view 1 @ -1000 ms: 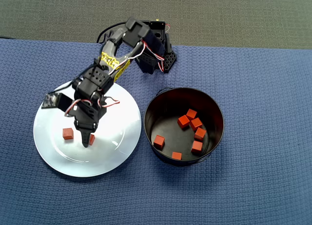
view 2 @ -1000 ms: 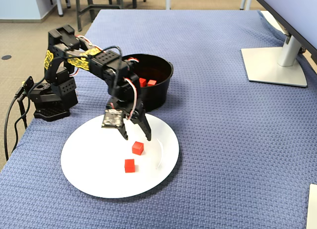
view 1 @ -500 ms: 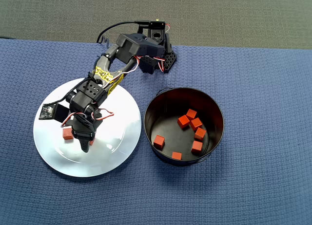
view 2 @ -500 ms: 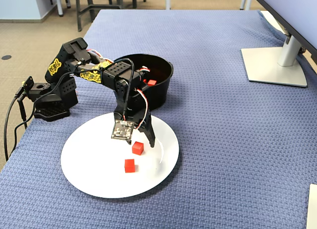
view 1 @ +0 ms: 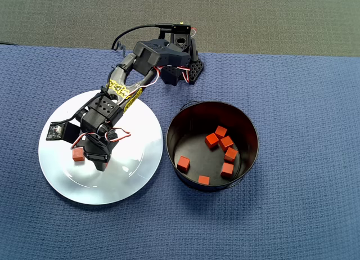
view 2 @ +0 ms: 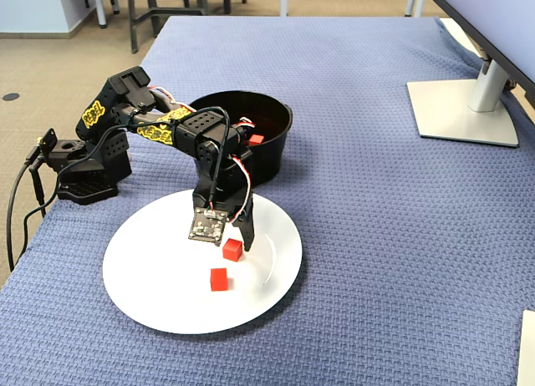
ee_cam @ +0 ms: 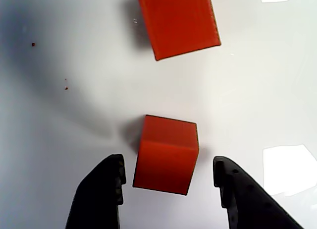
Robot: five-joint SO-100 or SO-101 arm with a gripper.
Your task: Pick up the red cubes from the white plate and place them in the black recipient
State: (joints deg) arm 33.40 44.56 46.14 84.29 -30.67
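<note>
Seven red cubes (view 1: 219, 147) lie in the black recipient (view 1: 247, 158) overhead. Wrist view: the gripper (ee_cam: 168, 182) stands open, fingers flanking one cube (ee_cam: 166, 154) on the white plate (ee_cam: 74, 90). Fixed view: another cube (view 2: 218, 279) lies nearby.

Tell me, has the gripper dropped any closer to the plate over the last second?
Yes. In the fixed view the gripper has come down toward the white plate and now straddles the nearer cube, fingers open.

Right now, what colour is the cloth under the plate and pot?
The cloth is blue with a waffle-like woven texture, clearest in the fixed view.
</note>
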